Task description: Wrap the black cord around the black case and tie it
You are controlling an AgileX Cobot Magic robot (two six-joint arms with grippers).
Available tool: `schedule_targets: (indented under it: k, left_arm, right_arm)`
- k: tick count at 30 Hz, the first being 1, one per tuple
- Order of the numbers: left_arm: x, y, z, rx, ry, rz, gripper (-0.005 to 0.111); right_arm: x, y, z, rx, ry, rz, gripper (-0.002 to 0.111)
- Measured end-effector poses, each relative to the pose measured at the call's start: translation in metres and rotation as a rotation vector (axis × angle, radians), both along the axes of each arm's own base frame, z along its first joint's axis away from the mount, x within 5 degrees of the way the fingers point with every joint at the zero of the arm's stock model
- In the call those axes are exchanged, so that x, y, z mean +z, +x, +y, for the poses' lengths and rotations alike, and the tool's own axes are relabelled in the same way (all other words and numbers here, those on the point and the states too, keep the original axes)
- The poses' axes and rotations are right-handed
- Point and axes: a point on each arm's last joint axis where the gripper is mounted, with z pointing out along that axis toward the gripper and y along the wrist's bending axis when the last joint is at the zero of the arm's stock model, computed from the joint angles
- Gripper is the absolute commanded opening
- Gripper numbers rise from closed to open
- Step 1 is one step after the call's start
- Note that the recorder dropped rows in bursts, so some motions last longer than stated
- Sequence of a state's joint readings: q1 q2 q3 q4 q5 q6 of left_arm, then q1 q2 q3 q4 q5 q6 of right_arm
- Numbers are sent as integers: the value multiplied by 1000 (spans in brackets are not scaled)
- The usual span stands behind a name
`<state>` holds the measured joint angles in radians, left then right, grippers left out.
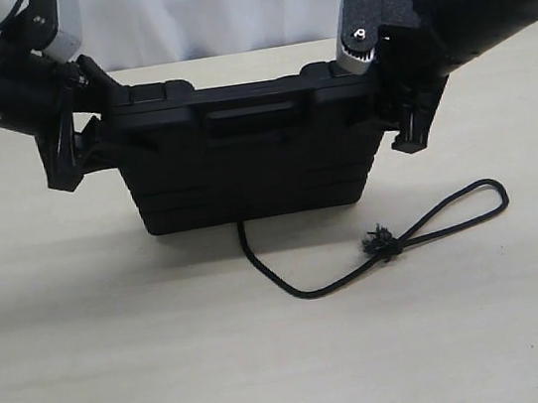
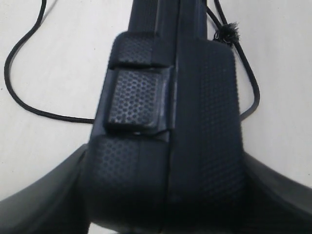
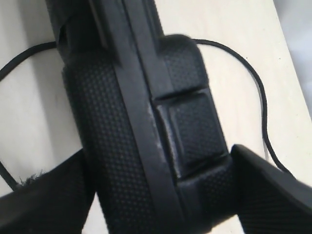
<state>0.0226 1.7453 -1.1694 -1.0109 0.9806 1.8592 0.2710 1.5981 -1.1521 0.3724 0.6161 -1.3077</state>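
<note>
The black case (image 1: 252, 154) is held between both grippers, handle side up and lid facing the exterior camera; I cannot tell if its lower edge touches the table. My left gripper (image 1: 92, 151) is shut on the case's left end (image 2: 195, 122), its fingers (image 2: 44, 204) clamping either face near a latch (image 2: 136, 100). My right gripper (image 1: 401, 108) is shut on the right end (image 3: 112, 126). The black cord (image 1: 302, 292) comes out from under the case, curving to a frayed knot (image 1: 379, 242) and a loop (image 1: 470, 203) lying on the table.
The pale wooden table (image 1: 92, 367) carries the case and cord only. More cord (image 2: 29, 105) lies slack on the table behind the case, also curving past the right end as cord (image 3: 253, 83). A white curtain hangs beyond the table's far edge (image 1: 258, 51).
</note>
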Motion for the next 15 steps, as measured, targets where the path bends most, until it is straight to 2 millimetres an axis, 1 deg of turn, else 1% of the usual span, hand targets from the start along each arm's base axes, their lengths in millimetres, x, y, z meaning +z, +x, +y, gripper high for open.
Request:
schedule_targets:
  k: [2,5,7,9,10,11,15]
  left_arm:
    - [0,0,0,-1,-1,-2,0]
    - [0,0,0,-1,-1,-2,0]
    - [0,0,0,-1,-1,-2,0]
    - [1,0,-1,-2,0,-6,0]
    - [2,0,-3,-4,2,-10,0]
    - [3,-1,-5,-2,8,-15,0]
    - [4,-4,-13,13,20,-5,0]
  right_arm:
    - [0,0,0,-11,5,5,11]
    - [0,0,0,-19,8,8,28]
    - [0,0,0,-22,9,8,46]
    - [1,-1,0,-30,12,9,61]
    - [2,-1,-1,-41,16,11,67]
    - [3,-2,-1,-59,23,15,69]
    - [8,-8,-7,-181,55,52,69]
